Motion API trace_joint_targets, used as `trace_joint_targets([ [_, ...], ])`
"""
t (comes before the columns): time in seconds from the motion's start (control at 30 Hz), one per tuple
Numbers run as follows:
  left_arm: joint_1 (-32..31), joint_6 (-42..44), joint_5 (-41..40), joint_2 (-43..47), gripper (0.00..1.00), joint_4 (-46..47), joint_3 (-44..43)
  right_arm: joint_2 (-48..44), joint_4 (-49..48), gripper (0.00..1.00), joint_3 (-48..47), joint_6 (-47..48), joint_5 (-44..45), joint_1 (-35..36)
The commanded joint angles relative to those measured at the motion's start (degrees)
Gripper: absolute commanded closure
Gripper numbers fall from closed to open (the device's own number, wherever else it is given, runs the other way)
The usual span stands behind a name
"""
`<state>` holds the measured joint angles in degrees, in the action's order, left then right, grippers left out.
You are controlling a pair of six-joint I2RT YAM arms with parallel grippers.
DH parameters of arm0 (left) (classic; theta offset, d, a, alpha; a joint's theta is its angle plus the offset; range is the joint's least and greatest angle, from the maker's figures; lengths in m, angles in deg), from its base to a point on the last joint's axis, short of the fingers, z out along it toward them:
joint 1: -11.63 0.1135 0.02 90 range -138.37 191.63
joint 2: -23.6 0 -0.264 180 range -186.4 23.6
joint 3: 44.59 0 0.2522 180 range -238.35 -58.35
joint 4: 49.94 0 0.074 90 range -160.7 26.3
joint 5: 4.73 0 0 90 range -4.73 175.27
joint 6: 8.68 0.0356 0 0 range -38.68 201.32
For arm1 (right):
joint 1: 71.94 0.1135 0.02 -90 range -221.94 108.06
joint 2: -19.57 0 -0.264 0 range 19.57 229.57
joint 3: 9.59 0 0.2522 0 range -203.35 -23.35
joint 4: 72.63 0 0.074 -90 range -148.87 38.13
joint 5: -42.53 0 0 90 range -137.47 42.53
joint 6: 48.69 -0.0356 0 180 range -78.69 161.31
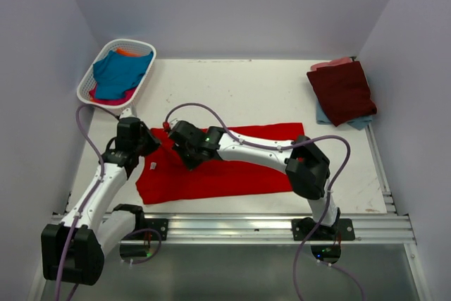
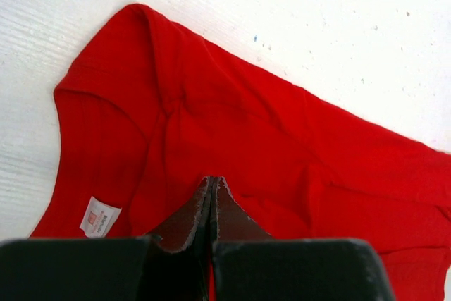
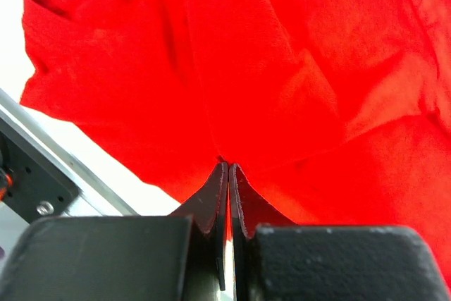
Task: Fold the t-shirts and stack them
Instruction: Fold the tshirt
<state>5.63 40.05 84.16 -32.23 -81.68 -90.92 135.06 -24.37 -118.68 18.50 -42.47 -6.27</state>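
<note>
my left gripper (image 2: pixel 213 182) is shut and empty above the large bright red soft cloth t-shirt (image 1: pixel 232 174). creases lie below the closed tips, near the collar edge and just beyond the small white sewn-in label (image 2: pixel 99 216). my right gripper (image 3: pixel 227 167) is likewise shut and empty above the same red cloth, close beside the left one, at the shirt's left end. i judge we will each grip a point there so that end can be lifted and carried over together, keeping the fold square.

the shirt lies along the near part of the white table (image 1: pixel 246 89), already narrowed to a long band, parallel to the aluminium rail (image 1: pixel 268 223) at the edge. at the far right corner the dark maroon folded t-shirt (image 1: pixel 345 89) tops the stack. a pale blue one (image 1: pixel 356 123) and a pink one (image 1: pixel 331 63) peek out from under it, well apart from my work. the white plastic lattice basket (image 1: pixel 88 79) at the far left holds a teal blue t-shirt (image 1: pixel 120 72) over an orange one (image 1: pixel 127 52).

from above, my wrists cover the very cloth below them, so the sleeve and collar layout there is hidden. how many layers sit under each pair of fingers i cannot tell. the basket's lower contents are mostly buried.
</note>
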Motion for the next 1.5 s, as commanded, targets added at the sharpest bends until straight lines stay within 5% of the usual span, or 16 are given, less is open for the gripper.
trace_joint_targets([
  [0.0, 0.4, 1.6, 3.6, 3.1, 1.0, -4.7, -2.3, -3.1, 4.6, 1.0, 1.0, 1.8, 0.8, 0.3],
  [0.63, -2.2, -1.2, 16.4, 12.0, 1.0, -17.8, 4.4, -8.4, 11.3, 1.0, 6.8, 3.9, 3.4, 0.2],
  [1.47, -10.3, -2.0, 12.9, 9.4, 1.0, -27.7, 2.3, -8.3, 10.8, 0.97, 8.3, 4.4, 2.7, -1.5],
])
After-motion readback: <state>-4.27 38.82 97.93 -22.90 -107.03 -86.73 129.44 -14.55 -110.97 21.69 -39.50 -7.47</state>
